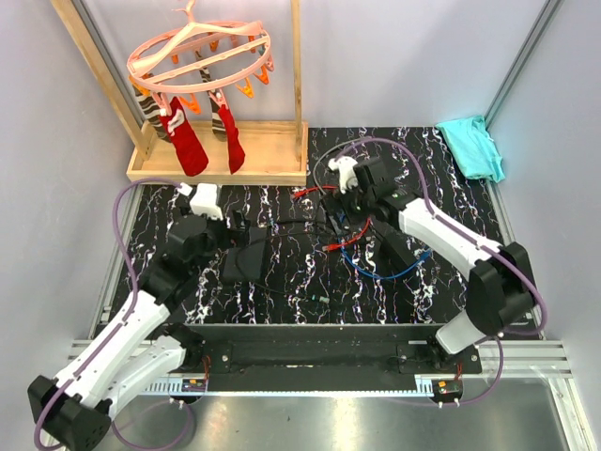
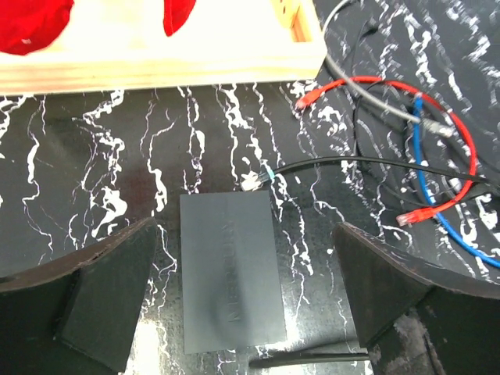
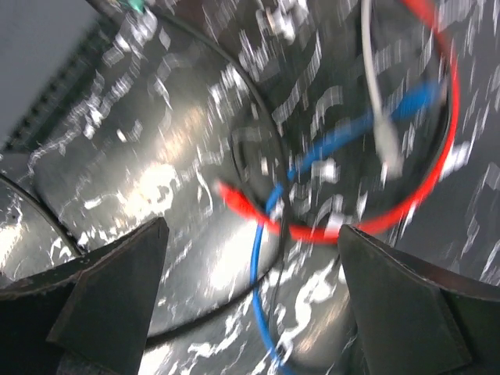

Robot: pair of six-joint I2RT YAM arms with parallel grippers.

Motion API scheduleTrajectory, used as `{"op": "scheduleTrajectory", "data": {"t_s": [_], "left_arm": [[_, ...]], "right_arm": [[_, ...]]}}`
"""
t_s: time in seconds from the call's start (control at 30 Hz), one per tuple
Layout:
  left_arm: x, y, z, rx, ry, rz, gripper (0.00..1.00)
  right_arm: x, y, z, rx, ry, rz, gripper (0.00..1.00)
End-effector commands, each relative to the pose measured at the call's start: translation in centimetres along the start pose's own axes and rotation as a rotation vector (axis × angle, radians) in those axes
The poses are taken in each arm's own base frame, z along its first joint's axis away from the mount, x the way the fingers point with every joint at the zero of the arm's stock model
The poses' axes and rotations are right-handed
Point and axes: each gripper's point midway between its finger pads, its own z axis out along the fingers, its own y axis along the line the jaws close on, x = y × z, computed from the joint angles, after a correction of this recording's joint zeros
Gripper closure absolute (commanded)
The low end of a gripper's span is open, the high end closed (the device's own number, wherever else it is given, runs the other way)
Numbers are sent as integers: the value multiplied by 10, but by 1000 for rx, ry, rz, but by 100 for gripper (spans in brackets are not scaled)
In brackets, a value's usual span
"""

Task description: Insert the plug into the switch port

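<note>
The flat matte black box [image 2: 230, 269] lies on the marbled table between and below the open fingers of my left gripper [image 2: 246, 308]; its ports show in the right wrist view. It also shows in the top view [image 1: 246, 261], with my left gripper [image 1: 235, 242] over its left end. A clear plug [image 2: 251, 182] on a black cable lies just past the box's far edge. My right gripper [image 3: 250, 301] is open and empty above the cable tangle, with a red plug [image 3: 233, 198] below it. In the top view my right gripper [image 1: 336, 205] is at the table's middle back.
Red [image 2: 461, 148], blue [image 2: 426, 168] and grey [image 2: 391, 105] cables lie tangled right of the box. A wooden frame base [image 1: 218, 160] with a peg hanger and red socks stands at the back left. A teal cloth [image 1: 472, 146] lies at the back right.
</note>
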Motion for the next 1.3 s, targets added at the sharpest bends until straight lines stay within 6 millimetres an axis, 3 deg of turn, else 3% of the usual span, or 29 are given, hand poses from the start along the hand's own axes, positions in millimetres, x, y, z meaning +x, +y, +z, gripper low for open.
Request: {"op": "scheduleTrajectory", "data": {"t_s": [0.0,0.03,0.1,0.13,0.37,0.43,0.47,0.53,0.67,0.73,0.97,1.27], "left_arm": [[-21,-4,-10,34,-94,-14,1],[-22,-4,-14,35,-104,-18,1],[-19,0,-17,24,-103,-23,1],[-21,1,-21,22,-113,-28,1],[-12,11,-26,-22,-107,-58,1],[-10,13,-27,-36,-101,-63,1],[-10,14,-27,-39,-99,-68,1],[-7,16,-26,-51,-90,-71,1],[-4,18,-27,-66,-78,-76,1],[-2,19,-28,-69,-72,-76,1],[3,24,-34,-84,-59,-71,1],[11,29,-46,-89,-63,-95,1]], "right_arm": [[-51,19,13,-144,-98,-203,3],[-68,20,13,-151,-127,-241,4],[-70,26,25,-198,-113,-272,5],[-80,28,26,-213,-136,-317,7],[-79,42,84,-312,-105,-477,21],[-87,46,95,-322,-121,-506,25],[-80,49,109,-344,-102,-505,28],[-89,57,117,-360,-123,-533,35],[-81,68,150,-383,-103,-578,40],[-86,76,157,-392,-113,-596,43],[-72,79,200,-404,-75,-597,45],[-65,75,225,-375,-33,-599,48]]}}
